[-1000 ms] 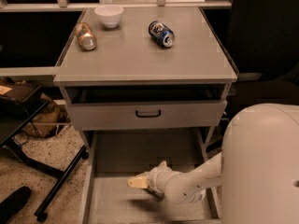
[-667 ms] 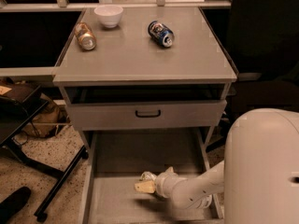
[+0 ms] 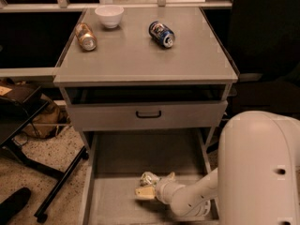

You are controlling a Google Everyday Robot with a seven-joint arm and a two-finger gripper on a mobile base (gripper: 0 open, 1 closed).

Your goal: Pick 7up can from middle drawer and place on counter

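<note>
I've got the gripper (image 3: 154, 185) low in the middle drawer (image 3: 112, 196), jaws looking wide w/ the 7up can (image 3: 149, 178) lying right at the tips, so I'd centre on its body, close gently, then lift straight up before heading for the worktop (image 3: 140, 55).

Illumination was dim and warm. The pale two-finger gripper (image 3: 151, 187) sat low in the wide shallow grey drawer (image 3: 117, 205), under moderate light. Beyond the gripper, the broad flat grey counter (image 3: 140, 55) received the strongest light, from overhead. The recess beneath that counter lay in deep shadow. Far left and right of the counter, surroundings fell near black.
</note>
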